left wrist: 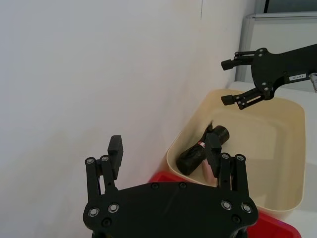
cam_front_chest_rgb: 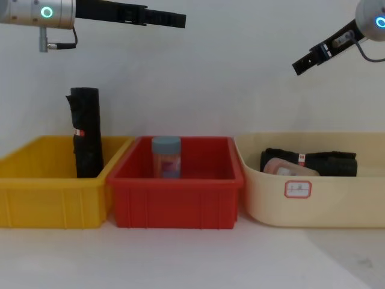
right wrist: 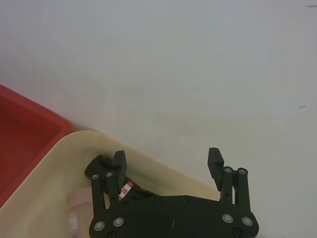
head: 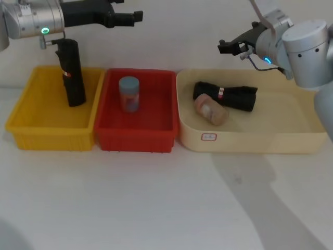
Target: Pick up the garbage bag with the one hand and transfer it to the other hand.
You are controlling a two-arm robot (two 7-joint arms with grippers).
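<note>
Worktop (head: 156, 208) carrying three bins in row. Cream bin (head: 291, 143) on your right holding bag (head: 237, 97), lying flat beside pinkish jar (head: 210, 109). Left end effector (head: 136, 17) hovering high over red bin (head: 135, 136), fingers spread wide, gripping nothing. Right end effector (head: 229, 47) hanging above cream bin, fingers wide, gripping nothing.

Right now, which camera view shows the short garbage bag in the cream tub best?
The head view: the garbage bag lies fully visible with its label band. The chest view shows its top above the tub wall; both wrist views show it partly behind a gripper.
</note>
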